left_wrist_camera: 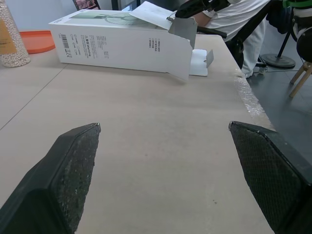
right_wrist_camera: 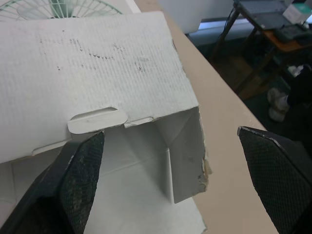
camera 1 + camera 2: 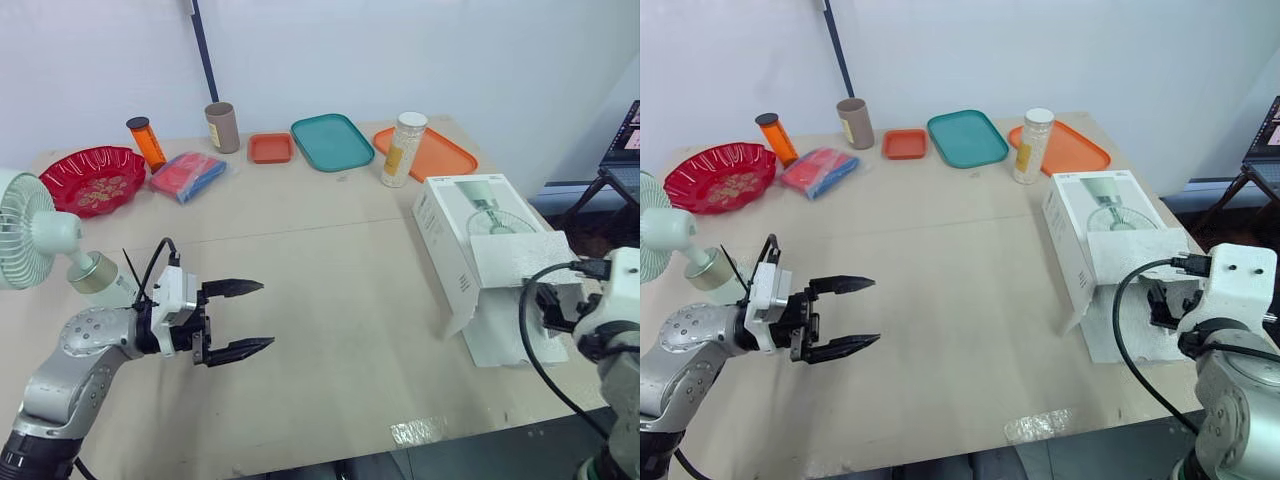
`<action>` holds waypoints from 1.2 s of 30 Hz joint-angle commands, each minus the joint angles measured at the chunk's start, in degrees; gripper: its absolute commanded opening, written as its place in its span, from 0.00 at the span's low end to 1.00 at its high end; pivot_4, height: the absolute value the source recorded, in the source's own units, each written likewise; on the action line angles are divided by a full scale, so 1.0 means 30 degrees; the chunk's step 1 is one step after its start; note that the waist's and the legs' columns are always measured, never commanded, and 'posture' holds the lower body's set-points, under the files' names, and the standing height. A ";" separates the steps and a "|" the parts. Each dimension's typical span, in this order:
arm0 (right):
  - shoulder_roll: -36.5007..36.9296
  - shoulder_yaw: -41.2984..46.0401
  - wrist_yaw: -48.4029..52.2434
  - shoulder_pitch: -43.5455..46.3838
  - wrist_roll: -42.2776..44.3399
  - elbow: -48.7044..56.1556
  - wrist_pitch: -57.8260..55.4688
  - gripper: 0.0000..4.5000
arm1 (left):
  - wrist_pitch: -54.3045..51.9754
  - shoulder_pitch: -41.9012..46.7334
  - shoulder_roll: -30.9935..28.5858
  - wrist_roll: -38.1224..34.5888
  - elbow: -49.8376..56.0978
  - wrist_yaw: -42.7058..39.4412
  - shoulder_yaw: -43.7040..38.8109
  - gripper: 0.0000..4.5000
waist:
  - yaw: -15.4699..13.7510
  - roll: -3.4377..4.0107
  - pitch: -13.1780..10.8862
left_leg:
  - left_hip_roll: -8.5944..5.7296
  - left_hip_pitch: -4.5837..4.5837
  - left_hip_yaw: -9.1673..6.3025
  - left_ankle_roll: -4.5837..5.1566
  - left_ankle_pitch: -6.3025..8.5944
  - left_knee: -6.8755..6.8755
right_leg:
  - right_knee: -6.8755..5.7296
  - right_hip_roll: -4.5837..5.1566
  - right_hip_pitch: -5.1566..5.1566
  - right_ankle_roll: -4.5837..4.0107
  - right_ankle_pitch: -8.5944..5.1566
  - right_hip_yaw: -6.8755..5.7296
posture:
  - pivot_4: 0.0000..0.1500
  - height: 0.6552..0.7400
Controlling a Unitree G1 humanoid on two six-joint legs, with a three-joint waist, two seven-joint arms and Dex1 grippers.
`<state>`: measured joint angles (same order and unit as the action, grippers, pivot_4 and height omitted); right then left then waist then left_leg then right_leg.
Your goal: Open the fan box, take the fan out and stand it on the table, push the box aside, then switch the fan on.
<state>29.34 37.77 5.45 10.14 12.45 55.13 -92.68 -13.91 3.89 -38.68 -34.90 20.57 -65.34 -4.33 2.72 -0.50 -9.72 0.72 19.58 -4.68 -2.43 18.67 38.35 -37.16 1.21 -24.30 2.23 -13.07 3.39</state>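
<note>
**Q:** Where do the task's items lie?

**A:** The pale green desk fan with a round white wire grille (image 3: 28, 232) is out of its carton. It is at the left edge of the table, just left of the left arm. Its foot is hidden behind that arm, so whether it stands squarely cannot be told. The white cardboard fan box printed with a fan picture (image 3: 478, 215) lies on its side at the right of the beige tabletop (image 3: 340, 300), close to the right edge. Its near end is open with flaps splayed, and the part of the interior on show is empty.

**Q:** And the grippers?

**A:** The left gripper (image 3: 266, 315) hovers over bare table to the right of the fan, its two black fingers spread wide and holding nothing. The right gripper (image 2: 170, 141) faces the open near mouth of the box. Its fingers are likewise wide apart, one beside the tuck flap, gripping nothing.

**Q:** How far along is the task?

**A:** Opening and extraction appear complete, and the fan appears set down. The box sits well apart from the fan, but the right gripper's place at it suggests the push aside is the step in hand. Switching on is left to do: whether the blades turn cannot be told, and no finger is at a switch.
</note>
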 commanded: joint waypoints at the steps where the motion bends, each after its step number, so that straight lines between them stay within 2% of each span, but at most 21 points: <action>1: 0.1461 0.0329 0.0799 -0.0455 0.0197 0.1512 0.0059 0.99 | 0.0186 0.0089 0.0050 -0.0184 0.0435 0.0058 -0.0163 1.00 | 0.0000 -0.0001 -0.0001 | 0.0001 -0.0001 -0.0001 0.0000 0.0000 0.0001 | 0.0000 0.0000 0.0000 0.0001 -0.0001 0.0000 | 1.00 1.00; 7: 0.4615 -0.0217 0.1850 0.1054 0.2082 0.1622 0.0059 0.99 | 0.0264 0.0126 0.0025 -0.0109 0.0387 0.0151 -0.0327 1.00 | 0.0010 -0.0016 -0.0012 | 0.0000 0.0015 0.0013 0.0000 0.0000 0.0002 | 0.0004 -0.0007 0.0019 0.0003 -0.0004 0.0011 | 1.00 1.00; 13: 0.4706 -0.0405 0.1524 0.2385 0.4083 0.1622 0.0059 0.99 | 0.0352 -0.0179 0.0073 -0.0037 0.0720 0.0604 -0.0507 1.00 | -0.0012 -0.0059 -0.0031 | 0.0001 0.0021 0.0006 0.0003 0.0002 0.0000 | 0.0018 -0.0004 0.0020 0.0002 -0.0008 0.0006 | 1.00 1.00; 19: 0.3370 -0.0860 0.3479 0.5006 0.7714 0.1622 0.1110 0.99 | 0.0488 -0.0909 0.0132 -0.0008 0.1237 0.1201 -0.0644 1.00 | -0.0015 -0.0076 -0.0036 | -0.0002 0.0009 -0.0010 0.0006 0.0003 0.0009 | 0.0030 0.0001 0.0010 0.0011 -0.0008 0.0007 | 1.00 1.00; 24: 0.2879 -0.1379 0.6911 0.4671 1.0524 0.1301 0.3159 0.99 | 0.0321 -0.1725 0.0193 -0.0052 0.2229 0.2131 -0.1005 1.00 | -0.0031 -0.0081 -0.0042 | -0.0002 0.0019 -0.0016 0.0015 0.0008 0.0013 | 0.0032 0.0007 0.0013 0.0011 -0.0010 0.0000 | 1.00 1.00; 28: 0.3757 -0.1318 0.9791 0.3880 1.2791 0.0235 0.5410 0.99 | 0.0492 -0.2643 0.0033 0.0128 0.2842 0.2496 -0.1410 1.00 | -0.0039 -0.0086 -0.0047 | 0.0002 0.0018 -0.0020 0.0020 0.0011 0.0012 | 0.0035 0.0008 0.0013 0.0011 -0.0011 -0.0008 | 1.00 1.00; 32: 0.5737 -0.2618 1.2955 0.2992 1.3145 -0.1452 0.8121 0.99 | 0.0861 -0.3264 0.0090 0.0527 0.2983 0.2932 -0.2014 1.00 | -0.0039 -0.0095 -0.0048 | -0.0002 -0.0001 -0.0015 0.0021 0.0011 0.0022 | 0.0034 0.0009 0.0034 0.0013 -0.0009 -0.0008 | 1.00 1.00; 36: 0.6963 -0.4551 1.4253 0.2227 1.2228 -0.2164 1.0823 0.99 | 0.1526 -0.4219 0.0107 0.1072 0.3209 0.3091 -0.2491 1.00 | -0.0046 -0.0098 -0.0049 | 0.0005 -0.0009 -0.0012 0.0024 0.0013 0.0020 | 0.0034 0.0003 0.0033 0.0012 -0.0010 -0.0007 | 1.00 1.00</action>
<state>49.35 25.53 46.52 17.24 50.19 48.83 -64.14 -11.02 -7.84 -37.97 -32.26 28.12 -56.52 -9.91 2.58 -0.79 -9.86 0.74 19.56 -4.71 -2.35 18.71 38.41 -37.05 1.21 -24.20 2.27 -13.10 3.37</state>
